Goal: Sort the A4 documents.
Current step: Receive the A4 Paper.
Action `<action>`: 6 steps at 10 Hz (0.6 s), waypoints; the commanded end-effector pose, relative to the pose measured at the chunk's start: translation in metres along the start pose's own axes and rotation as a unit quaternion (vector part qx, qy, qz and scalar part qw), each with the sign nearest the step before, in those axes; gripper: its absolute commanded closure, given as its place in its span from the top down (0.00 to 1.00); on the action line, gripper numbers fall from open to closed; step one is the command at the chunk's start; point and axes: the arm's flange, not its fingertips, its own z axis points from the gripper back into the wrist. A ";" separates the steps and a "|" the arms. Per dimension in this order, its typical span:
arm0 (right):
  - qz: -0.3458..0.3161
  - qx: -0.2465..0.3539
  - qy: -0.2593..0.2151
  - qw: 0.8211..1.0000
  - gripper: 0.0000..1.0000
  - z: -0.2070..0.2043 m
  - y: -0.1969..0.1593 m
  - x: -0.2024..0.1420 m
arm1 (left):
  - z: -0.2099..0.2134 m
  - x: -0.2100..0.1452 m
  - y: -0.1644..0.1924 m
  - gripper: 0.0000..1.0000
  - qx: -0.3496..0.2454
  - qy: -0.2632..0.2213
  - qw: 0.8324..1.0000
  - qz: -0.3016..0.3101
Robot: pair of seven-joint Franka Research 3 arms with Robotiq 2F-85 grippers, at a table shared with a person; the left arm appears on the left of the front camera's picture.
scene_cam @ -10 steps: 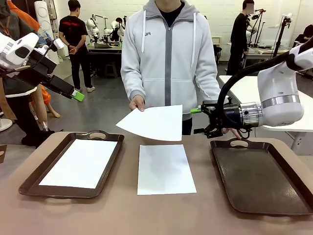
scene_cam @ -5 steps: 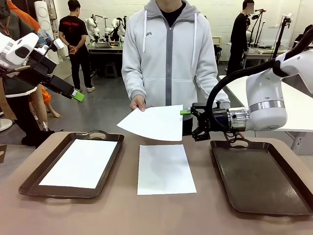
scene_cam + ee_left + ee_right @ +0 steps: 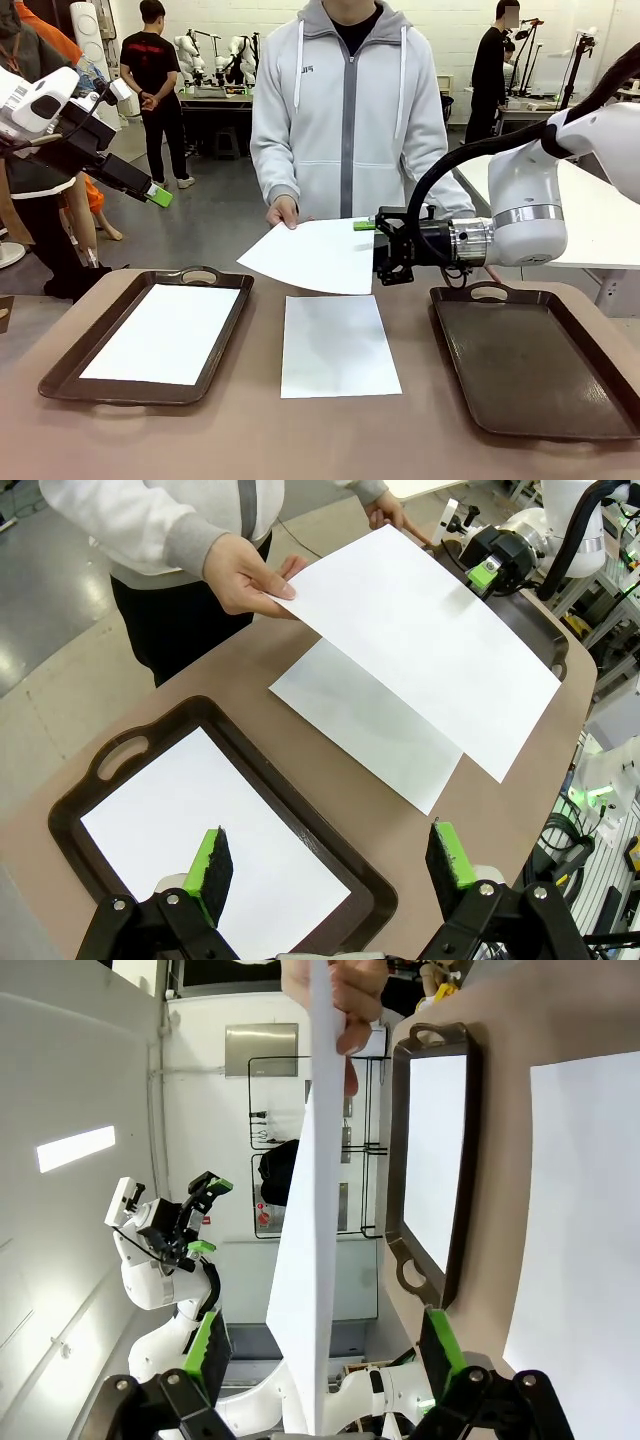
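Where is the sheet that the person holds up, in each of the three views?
Front view: held sheet in the centre, tilted.
Left wrist view: upper middle, slanting toward the right.
Right wrist view: edge-on, a narrow strip down the middle.
Shared landmark: the tray holding paper.

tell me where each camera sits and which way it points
Front view: fixed between the arms on the robot's side, looking across the table at the person; left gripper raised at picture left, right gripper open at the held sheet.
Left wrist view: on the left wrist, looking down past its open fingers at the left tray and the sheet in it.
Right wrist view: on the right wrist, rolled sideways, held sheet edge-on between its fingers.
Shared: all three show the held sheet in the person's hand.
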 end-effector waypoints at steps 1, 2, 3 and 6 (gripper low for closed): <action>-0.008 0.011 -0.013 1.000 1.00 -0.013 -0.004 0.010 | 0.000 0.000 0.000 1.00 0.000 0.000 1.000 0.000; -0.010 0.012 -0.015 1.000 1.00 -0.015 -0.005 0.011 | 0.000 0.000 0.000 1.00 0.000 0.000 1.000 0.000; -0.007 0.005 -0.016 1.000 1.00 -0.015 -0.005 0.011 | 0.000 0.000 0.000 1.00 0.000 0.000 1.000 0.000; -0.005 -0.032 -0.034 0.999 0.78 -0.004 -0.004 0.009 | 0.000 0.000 0.000 1.00 0.000 0.000 1.000 0.000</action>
